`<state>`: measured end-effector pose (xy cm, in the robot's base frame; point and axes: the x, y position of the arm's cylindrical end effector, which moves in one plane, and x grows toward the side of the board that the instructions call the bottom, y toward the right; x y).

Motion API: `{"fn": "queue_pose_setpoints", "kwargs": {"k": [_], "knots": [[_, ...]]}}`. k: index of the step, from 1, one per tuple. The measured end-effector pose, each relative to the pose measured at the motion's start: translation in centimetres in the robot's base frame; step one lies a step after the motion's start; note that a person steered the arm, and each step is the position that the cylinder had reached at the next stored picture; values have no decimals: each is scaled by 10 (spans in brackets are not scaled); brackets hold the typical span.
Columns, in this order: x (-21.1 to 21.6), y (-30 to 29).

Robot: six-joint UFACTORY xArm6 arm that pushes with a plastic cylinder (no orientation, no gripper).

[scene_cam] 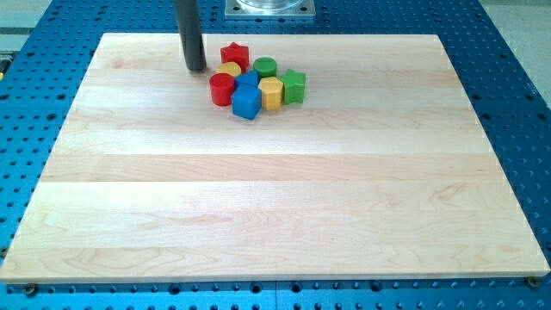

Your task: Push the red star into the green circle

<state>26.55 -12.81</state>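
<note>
The rod's upper part runs off the view's top. My tip [196, 68] stands upright, bare of fingers, just left of the red star [234, 55], which neighbours the green circle [265, 66].

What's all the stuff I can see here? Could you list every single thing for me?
red star: one, red, top of the cluster, nearest my tip
green circle: one, green, right of the red star
yellow block: one, yellow, below the star
red cylinder: one, red, cluster's left
blue blocks: two, blue, cluster's middle and bottom
yellow hexagon: one, yellow, right of the blue
green star: one, green, cluster's right
wooden board: one, pale wood
perforated table: one, blue
my tip: one, dark rod, left of the star
</note>
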Motion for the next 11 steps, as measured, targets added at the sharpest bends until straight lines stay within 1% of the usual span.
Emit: {"fn": "queue_pose_setpoints", "kwargs": {"k": [1,2,3,4,5,6,7,9,11], "knots": [[-20,53],[-14,79],[15,79],[21,80],[-26,81],[-44,124],[-36,144],[-9,110],[-8,89]]}}
